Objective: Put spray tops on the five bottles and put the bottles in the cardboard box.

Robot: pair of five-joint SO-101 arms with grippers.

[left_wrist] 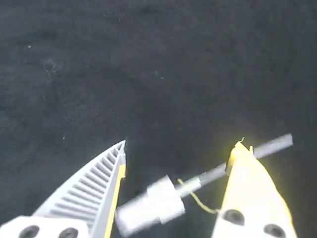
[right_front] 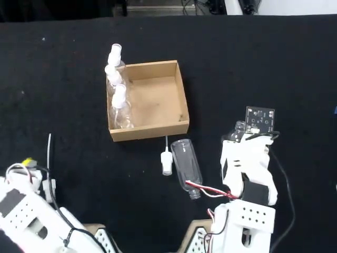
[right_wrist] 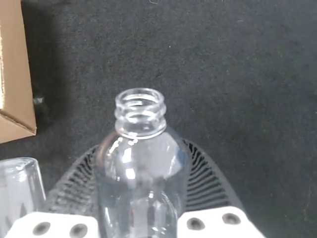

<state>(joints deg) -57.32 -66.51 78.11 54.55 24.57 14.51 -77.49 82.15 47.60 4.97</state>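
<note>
1. Black table (right_front: 274,63), spread under everything.
2. Cardboard box (right_front: 150,130), open at the top, left of the table's middle in the high view.
3. Right arm (right_front: 247,179), white, at the near edge and to the right of the box. Left arm (right_front: 21,211) low in the near left corner, well apart from the box.
4. Three capped bottles (right_front: 120,108), clear, standing in a row inside the box along its left wall, each with a white spray top already on.
5. Lying bottle (right_front: 187,163), clear and topless, on its side on the table just in front of the box, with its open neck pointing toward the right arm.
6. Right gripper (right_wrist: 148,153), clamped around the held bottle (right_wrist: 141,163), with a ribbed finger on either side of the clear body. Neck open, nothing screwed on. Placed off the box's near right corner, apart from it.
7. Left gripper (left_wrist: 181,146), over black cloth, fingers a fair way apart above a spray top (left_wrist: 153,206) lying on the table. White head near the ribbed finger, thin tube crossing under the yellow-edged finger and sticking out past it.
8. Loose spray top (right_front: 167,161), white, lying on the table just beside the lying bottle, on its left in the high view, with its thin tube pointing at the box's front wall.
</note>
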